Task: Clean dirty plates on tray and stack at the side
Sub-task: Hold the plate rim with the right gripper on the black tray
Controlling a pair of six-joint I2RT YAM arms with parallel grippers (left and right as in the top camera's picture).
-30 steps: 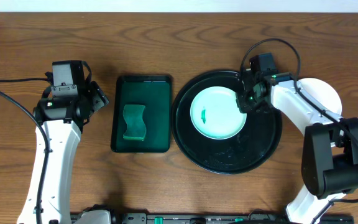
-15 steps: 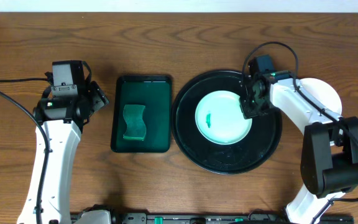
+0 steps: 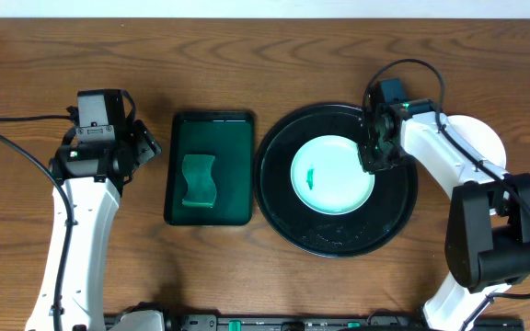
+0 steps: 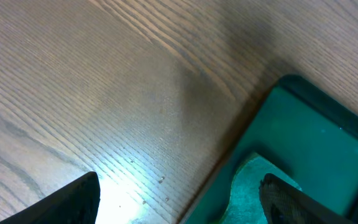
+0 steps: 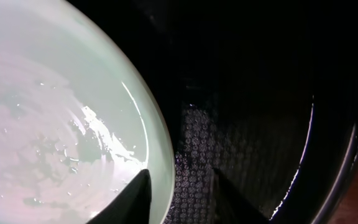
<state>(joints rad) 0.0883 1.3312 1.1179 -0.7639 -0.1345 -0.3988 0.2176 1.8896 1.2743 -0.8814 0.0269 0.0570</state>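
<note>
Right end effector (image 5: 178,193): my fingers are slightly apart, astride the right rim of the plate (image 3: 332,175), pinching nothing.
Left end effector (image 4: 179,190): spread wide and empty, over the surface (image 4: 92,81) beside the green tray (image 4: 316,130).
Dirty plate: 1, on the black tray (image 3: 339,241), with a green smear (image 3: 312,175) near its middle.
Side: a white plate (image 3: 481,136) lies right of the black tray, under my right arm.

A green sponge (image 3: 198,180) lies inside a dark green rectangular tray (image 3: 234,147) on the wooden table (image 3: 247,55).
</note>
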